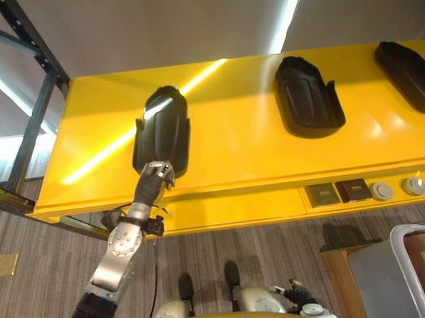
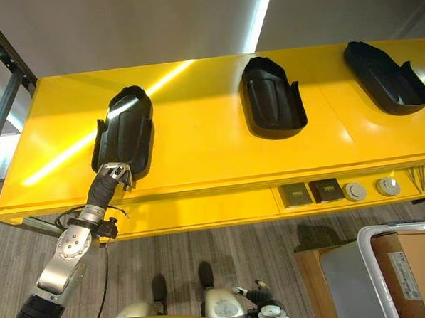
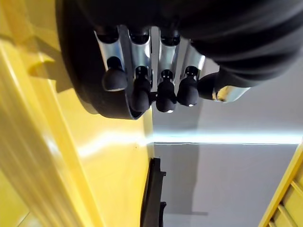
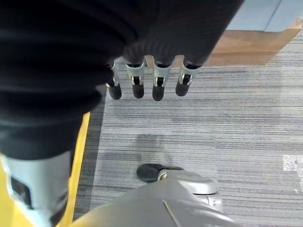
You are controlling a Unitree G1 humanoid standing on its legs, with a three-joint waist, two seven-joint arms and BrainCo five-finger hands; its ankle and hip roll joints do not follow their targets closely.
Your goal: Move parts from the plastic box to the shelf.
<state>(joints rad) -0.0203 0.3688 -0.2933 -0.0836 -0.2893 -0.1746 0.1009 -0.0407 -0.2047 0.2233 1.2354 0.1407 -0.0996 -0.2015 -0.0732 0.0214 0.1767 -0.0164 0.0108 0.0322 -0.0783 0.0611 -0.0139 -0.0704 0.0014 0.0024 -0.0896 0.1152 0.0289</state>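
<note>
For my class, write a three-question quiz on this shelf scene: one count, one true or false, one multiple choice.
1. How many black parts lie on the yellow shelf?
2. True or false: the left hand is at the near end of the left part.
3. What shows past the right hand in its wrist view? A) shelf top B) grey striped carpet C) a black part

Key: 1. Three: the left part, the middle part and the right part. 2. True; its fingers curl at the part's edge. 3. B; the hand hangs with relaxed fingers, holding nothing.
</note>
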